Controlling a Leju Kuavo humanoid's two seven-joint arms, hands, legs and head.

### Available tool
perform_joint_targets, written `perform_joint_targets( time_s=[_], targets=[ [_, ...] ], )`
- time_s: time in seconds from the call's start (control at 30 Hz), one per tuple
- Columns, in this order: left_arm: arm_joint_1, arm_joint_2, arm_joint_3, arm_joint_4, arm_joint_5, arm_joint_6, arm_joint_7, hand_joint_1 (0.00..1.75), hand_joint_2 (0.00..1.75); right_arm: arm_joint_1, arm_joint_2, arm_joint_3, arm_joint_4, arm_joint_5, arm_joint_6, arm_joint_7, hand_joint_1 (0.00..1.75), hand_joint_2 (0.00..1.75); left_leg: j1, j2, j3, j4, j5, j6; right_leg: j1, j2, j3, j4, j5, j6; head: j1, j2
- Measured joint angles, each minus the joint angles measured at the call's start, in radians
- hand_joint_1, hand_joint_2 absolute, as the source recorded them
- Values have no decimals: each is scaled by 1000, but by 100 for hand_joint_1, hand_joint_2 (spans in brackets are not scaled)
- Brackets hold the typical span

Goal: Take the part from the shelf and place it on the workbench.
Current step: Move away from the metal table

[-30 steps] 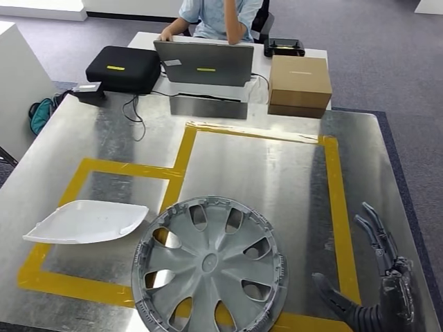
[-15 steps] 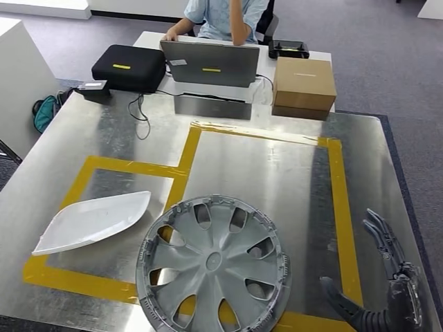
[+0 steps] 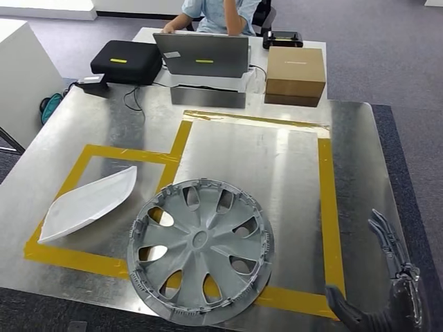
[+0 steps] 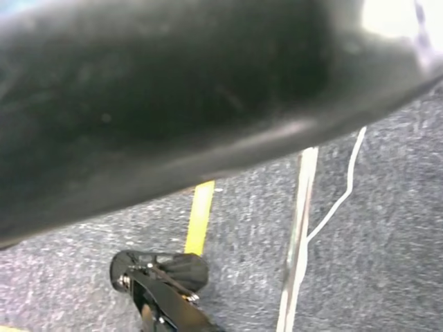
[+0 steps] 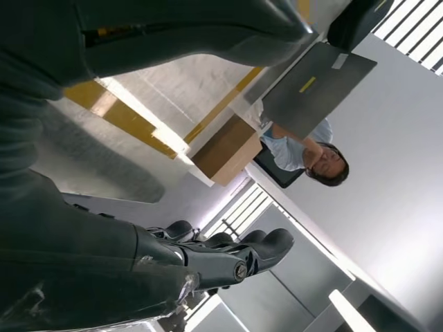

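Wheel cover (image 3: 201, 250) set down on the bench (image 3: 250, 159), right hand (image 3: 389, 294) empty.
Head view: cover overhangs near edge across yellow tape, right hand's fingers spread beside it. Left wrist view: floor; left hand's state cannot be told. Right wrist view: fingers (image 5: 230, 252) apart, holding nothing.

Wheel cover (image 3: 201, 250) flat on the workbench (image 3: 250, 166), at the near edge, overlapping the tape outline (image 3: 325, 207). Curved panel (image 3: 88, 202) to its left, lying inside the smaller taped section, apart from the wheel cover. Right hand (image 3: 389, 290) at the near right corner, to the right of the taped border, fingers spread, holding nothing. Beyond the far edge, on a second table: case (image 3: 125, 61) at left, laptop (image 3: 203, 54) in the middle, cardboard box (image 3: 295, 75) at right. Person (image 3: 219, 14) seated behind the laptop.
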Motion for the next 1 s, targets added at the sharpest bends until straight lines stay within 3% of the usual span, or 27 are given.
perform_joint_targets(
  time_s=[0.07,0.1,0.13,0.23,0.27,0.3,0.37,0.4,0.43,0.47,0.5,0.53,0.6,0.63,0.7,0.77,0.83,0.9,0.93,0.97,1.0],
  targets=[
    [-4,-1,2,-3,-8,-3,0,0,0,3,6,-2,2,3,7,0,0,0,-2,1,100,-148,34,8,2,-1,-16,2,18,8,0,0],
    [-7,-2,2,-4,-13,-5,0,0,0,5,8,-3,2,5,10,0,0,0,-4,1,129,-198,42,13,3,-2,-21,1,27,13,1,0],
    [-9,-4,3,-5,-16,-6,0,0,0,6,9,-4,3,7,12,1,0,0,-7,1,141,-221,46,19,2,-3,-22,-2,36,19,2,0],
    [-5,-7,7,-7,-24,-10,0,0,0,12,12,-6,6,10,15,3,0,0,-11,2,125,-228,74,39,-3,-4,-24,-17,56,38,1,0],
    [-4,-8,8,-7,-25,-10,0,0,0,14,12,-7,7,10,16,4,0,0,-10,4,115,-230,85,45,-4,-3,-32,-5,36,42,2,0],
    [-4,-8,9,-8,-27,-11,0,0,0,16,13,-8,7,10,18,6,0,0,-8,6,102,-231,98,51,-4,-3,-45,28,-5,46,3,0],
    [-5,-10,12,-10,-33,-12,0,0,0,17,15,-11,11,10,23,12,0,0,-8,8,76,-230,119,57,-3,-3,-69,145,-117,51,5,0],
    [-5,-12,14,-10,-37,-13,0,0,0,16,16,-12,14,10,26,16,0,0,-8,9,62,-230,130,57,-3,-3,-73,207,-155,52,6,0],
    [-5,-13,17,-10,-39,-13,0,0,0,17,17,-13,18,9,29,20,0,0,-9,9,48,-229,142,56,-2,-3,-67,246,-166,53,6,0],
    [-5,-14,19,-10,-42,-14,-1,0,0,17,18,-14,22,9,31,24,0,0,-9,10,33,-228,153,55,-2,-3,-45,254,-156,53,6,0],
    [-5,-16,21,-11,-44,-14,-3,0,0,17,18,-14,26,8,33,28,0,0,-9,10,20,-227,164,52,-2,-3,-6,228,-131,52,6,0],
    [-5,-17,22,-11,-47,-15,-6,0,0,16,19,-14,30,6,36,31,0,0,-8,10,10,-226,174,49,-2,-3,48,170,-108,51,6,0],
    [-7,-18,23,-12,-52,-17,-12,0,0,13,19,-14,38,1,39,36,0,0,-10,9,-3,-224,192,39,-1,1,163,18,-107,46,5,0],
    [-7,-19,25,-13,-54,-18,-15,0,0,12,19,-13,42,-1,40,39,0,0,-12,8,-5,-224,201,33,1,3,195,-34,-118,42,4,0],
    [-8,-20,30,-15,-58,-18,-18,0,0,12,19,-13,51,-5,39,45,0,0,-11,7,-10,-225,219,22,5,5,199,-65,-126,28,4,0],
    [-7,-19,39,-16,-61,-18,-22,0,0,11,19,-12,62,-13,39,49,0,0,-7,7,-19,-212,202,10,5,0,179,-61,-110,9,4,0],
    [-7,-20,47,-16,-61,-18,-26,0,0,10,19,-12,70,-19,38,50,0,0,-5,7,-46,-131,111,0,3,-5,155,-61,-88,-6,-1,0],
    [-8,-22,51,-16,-61,-18,-29,0,0,9,19,-12,78,-20,37,50,0,0,-4,7,-78,4,17,-6,4,-8,128,-60,-64,-10,-4,0],
    [-9,-23,52,-16,-62,-18,-29,0,0,9,19,-11,82,-20,37,50,0,0,-4,7,-82,54,2,-7,4,-10,113,-58,-51,-9,-4,0],
    [-9,-23,52,-16,-62,-18,-29,0,0,9,19,-11,85,-20,37,50,0,0,-4,7,-72,72,11,-7,4,-11,99,-56,-40,-8,-4,0],
    [-9,-23,53,-16,-62,-18,-29,0,0,9,19,-11,88,-20,37,50,0,0,-4,8,-44,53,35,-6,4,-12,84,-53,-29,-5,-4,0]
  ],
)
